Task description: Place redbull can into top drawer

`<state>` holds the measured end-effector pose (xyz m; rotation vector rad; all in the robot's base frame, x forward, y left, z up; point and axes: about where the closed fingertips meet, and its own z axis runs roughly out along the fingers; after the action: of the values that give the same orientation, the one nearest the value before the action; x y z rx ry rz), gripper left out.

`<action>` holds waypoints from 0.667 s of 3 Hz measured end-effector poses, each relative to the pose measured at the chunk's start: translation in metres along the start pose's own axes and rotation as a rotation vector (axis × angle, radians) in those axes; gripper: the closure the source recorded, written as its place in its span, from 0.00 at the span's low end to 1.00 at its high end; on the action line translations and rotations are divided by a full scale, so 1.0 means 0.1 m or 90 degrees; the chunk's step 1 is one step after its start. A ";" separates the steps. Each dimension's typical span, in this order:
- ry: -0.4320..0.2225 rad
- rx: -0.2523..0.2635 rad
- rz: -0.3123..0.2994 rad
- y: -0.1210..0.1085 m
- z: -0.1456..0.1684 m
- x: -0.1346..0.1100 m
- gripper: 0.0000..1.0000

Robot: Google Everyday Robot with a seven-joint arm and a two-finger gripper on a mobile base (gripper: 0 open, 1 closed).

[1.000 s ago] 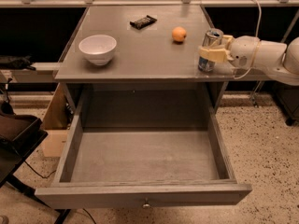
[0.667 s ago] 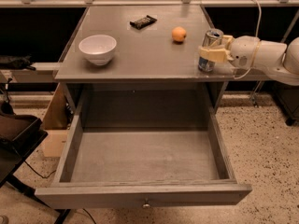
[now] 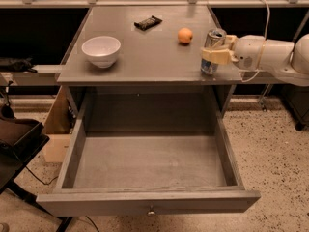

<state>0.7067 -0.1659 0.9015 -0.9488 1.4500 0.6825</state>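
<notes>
- Near the table's [image 3: 145,57] right front corner, the gripper [image 3: 213,57] is clamped on the redbull can [image 3: 215,37].
- Loosening the grip could drop it outside the top drawer [image 3: 149,163] below.

It looks like a robot test lab: a speckled terrazzo floor [image 3: 275,144], a plain grey wooden table [image 3: 145,57] against a metal rail [image 3: 145,3], and a tan cardboard box [image 3: 57,139] underneath. At the table's right front corner, the cream two-finger gripper [image 3: 213,56] clasps a slim silver-and-blue redbull can [image 3: 215,36].
</notes>
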 end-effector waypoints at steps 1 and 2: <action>0.005 -0.024 -0.010 0.46 0.04 -0.22 1.00; -0.011 -0.067 -0.007 0.99 0.09 -0.24 1.00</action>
<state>0.6248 -0.1051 0.9124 -1.0289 1.4043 0.7620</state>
